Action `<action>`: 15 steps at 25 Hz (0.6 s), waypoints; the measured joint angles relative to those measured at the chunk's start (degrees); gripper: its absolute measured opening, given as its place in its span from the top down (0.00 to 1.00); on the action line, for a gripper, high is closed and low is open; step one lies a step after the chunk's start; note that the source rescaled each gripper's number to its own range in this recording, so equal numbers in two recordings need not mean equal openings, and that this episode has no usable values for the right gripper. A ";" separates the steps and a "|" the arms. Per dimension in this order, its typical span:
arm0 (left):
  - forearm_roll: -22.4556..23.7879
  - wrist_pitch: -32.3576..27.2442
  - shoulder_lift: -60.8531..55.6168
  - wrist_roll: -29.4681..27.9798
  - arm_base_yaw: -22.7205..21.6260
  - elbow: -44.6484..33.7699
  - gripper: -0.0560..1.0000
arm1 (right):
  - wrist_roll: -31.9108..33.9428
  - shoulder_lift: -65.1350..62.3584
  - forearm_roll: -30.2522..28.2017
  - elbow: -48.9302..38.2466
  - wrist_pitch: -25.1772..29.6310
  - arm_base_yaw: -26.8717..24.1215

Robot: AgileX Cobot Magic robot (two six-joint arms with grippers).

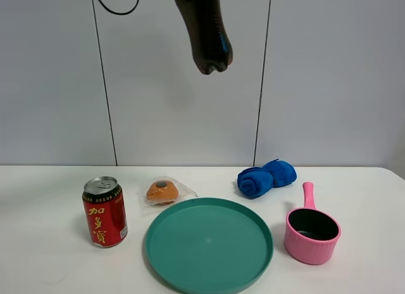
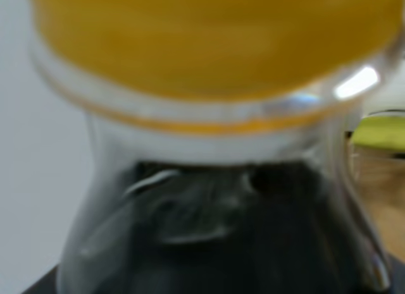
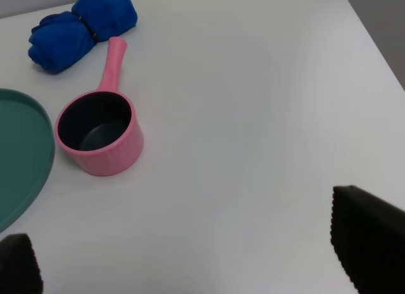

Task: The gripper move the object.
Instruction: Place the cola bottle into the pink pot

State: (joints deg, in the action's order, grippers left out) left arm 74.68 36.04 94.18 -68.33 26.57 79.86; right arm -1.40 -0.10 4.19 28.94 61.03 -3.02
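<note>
I've got the bottle (image 1: 209,35) hanging high above the table (image 1: 367,193), cap right at L wrist cam, so L gripper grips it, jaws unseen; R gripper (image 3: 193,256) spread wide.

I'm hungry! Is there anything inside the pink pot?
Nothing shows inside the pink pot: just its dark, bare bottom. The rim hides part of the near inner wall.
</note>
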 joint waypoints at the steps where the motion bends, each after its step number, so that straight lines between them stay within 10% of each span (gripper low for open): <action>1: 0.32 -0.06 1.27 -0.69 0.80 1.33 0.94 | 0.00 0.00 0.00 0.00 0.00 0.00; 15: 7.25 2.42 16.42 -7.32 8.25 9.35 0.94 | 0.00 0.00 0.00 0.00 0.00 0.00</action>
State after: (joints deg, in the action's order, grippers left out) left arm 81.93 38.46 110.60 -75.65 34.81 89.21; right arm -1.40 -0.10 4.19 28.94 61.03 -3.02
